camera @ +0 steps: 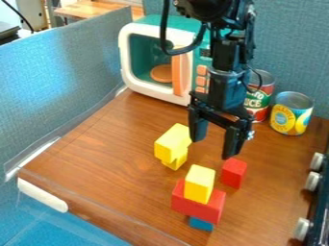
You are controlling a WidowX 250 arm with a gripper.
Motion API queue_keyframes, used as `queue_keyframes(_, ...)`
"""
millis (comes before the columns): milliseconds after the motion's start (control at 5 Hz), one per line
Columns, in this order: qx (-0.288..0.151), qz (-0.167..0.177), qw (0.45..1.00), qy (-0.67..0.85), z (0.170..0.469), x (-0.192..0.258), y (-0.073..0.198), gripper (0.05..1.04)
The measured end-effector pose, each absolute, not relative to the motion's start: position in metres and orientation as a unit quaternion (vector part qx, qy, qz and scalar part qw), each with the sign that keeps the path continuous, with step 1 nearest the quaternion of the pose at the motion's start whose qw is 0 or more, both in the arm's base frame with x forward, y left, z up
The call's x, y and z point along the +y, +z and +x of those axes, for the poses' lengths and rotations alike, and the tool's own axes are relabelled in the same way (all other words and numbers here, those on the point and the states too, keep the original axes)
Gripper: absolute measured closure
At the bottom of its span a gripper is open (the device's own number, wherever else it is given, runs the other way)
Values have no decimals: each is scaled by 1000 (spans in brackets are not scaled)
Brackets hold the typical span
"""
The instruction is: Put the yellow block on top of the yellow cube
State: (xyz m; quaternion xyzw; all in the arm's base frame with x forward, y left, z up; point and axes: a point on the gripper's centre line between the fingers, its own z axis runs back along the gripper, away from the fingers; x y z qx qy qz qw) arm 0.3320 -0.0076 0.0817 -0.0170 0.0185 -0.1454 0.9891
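The black gripper [214, 145] hangs open above the middle of the wooden surface, with nothing between its fingers. Left of and below it, a larger yellow block [172, 142] rests over a smaller yellow cube [176, 162], which is partly hidden beneath it. Nearer the camera, another yellow block [199, 183] stands upright on a long red block [196, 205]. A blue block [200, 224] shows under the red one's lower edge.
A small red block [234, 172] stands just beyond the red-and-yellow stack, to its right. A toy microwave [126, 62] is at the back, with two cans, one red [258, 102] and one yellow [291, 114], to its right. Stove knobs [312, 181] line the right edge.
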Motion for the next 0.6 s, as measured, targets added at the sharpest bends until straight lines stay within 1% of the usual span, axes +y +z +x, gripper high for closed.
queue_keyframes(400, 5, 13, 993, -119, 338, 6, 82, 83)
queue_keyframes(600, 3, 12, 992, -123, 338, 5, 82, 83)
